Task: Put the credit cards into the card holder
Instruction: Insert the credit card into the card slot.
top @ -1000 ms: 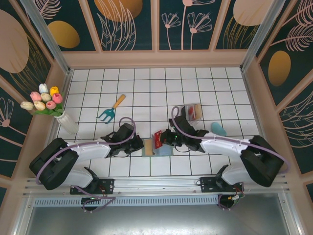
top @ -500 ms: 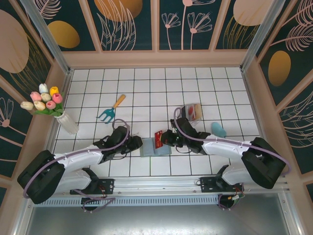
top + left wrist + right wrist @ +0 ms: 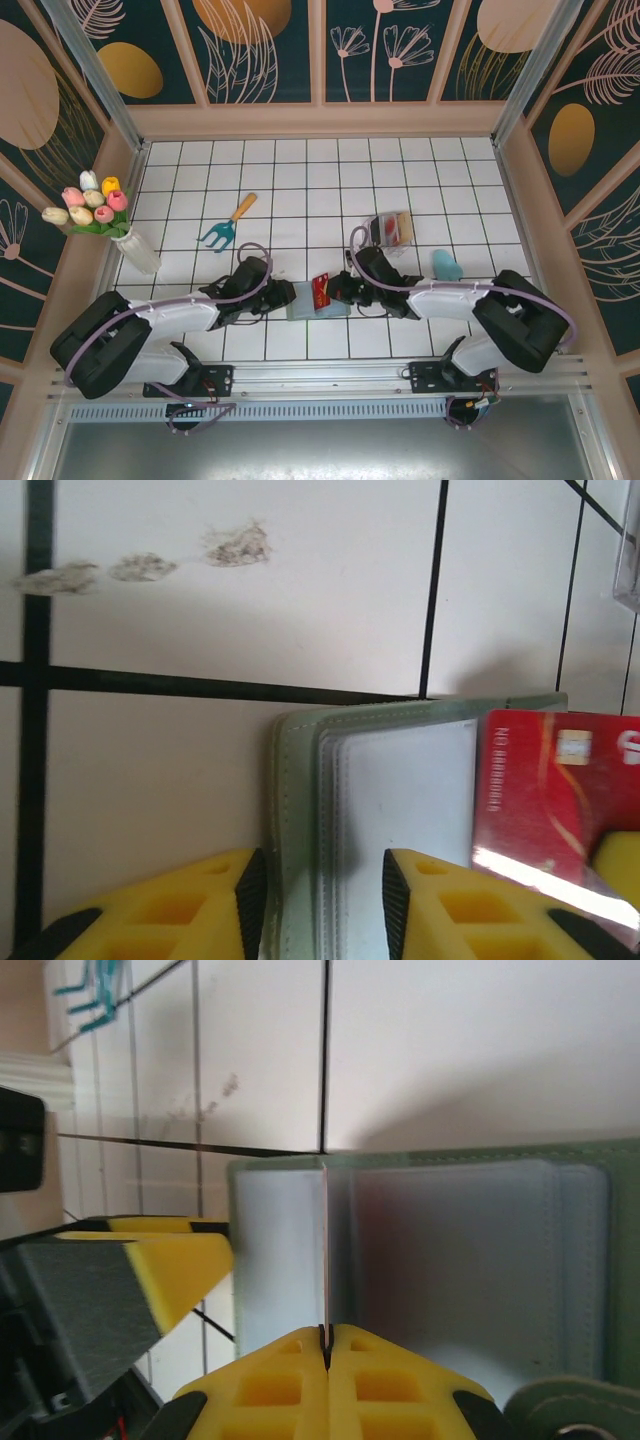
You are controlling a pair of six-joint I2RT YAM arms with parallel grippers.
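Note:
The sage-green card holder (image 3: 312, 305) lies open on the white tiles, its grey pockets (image 3: 400, 810) facing up. My right gripper (image 3: 337, 290) is shut on a red credit card (image 3: 321, 289) and holds it on edge over the holder. In the right wrist view the card (image 3: 325, 1250) shows edge-on, standing on the pockets of the card holder (image 3: 480, 1260) above the right gripper (image 3: 326, 1335). My left gripper (image 3: 320, 880) is open, its jaws straddling the holder's left edge. The red card (image 3: 555, 790) sits just right of them.
A clear tray (image 3: 393, 228) with more cards stands behind the right arm. A teal hand rake (image 3: 225, 228) lies at the back left, a vase of tulips (image 3: 100, 215) by the left wall, and a small teal object (image 3: 447, 264) at the right.
My left gripper's jaws have parted from shut and now straddle the holder's left edge. The right gripper has shifted the red card slightly left and down onto the holder.

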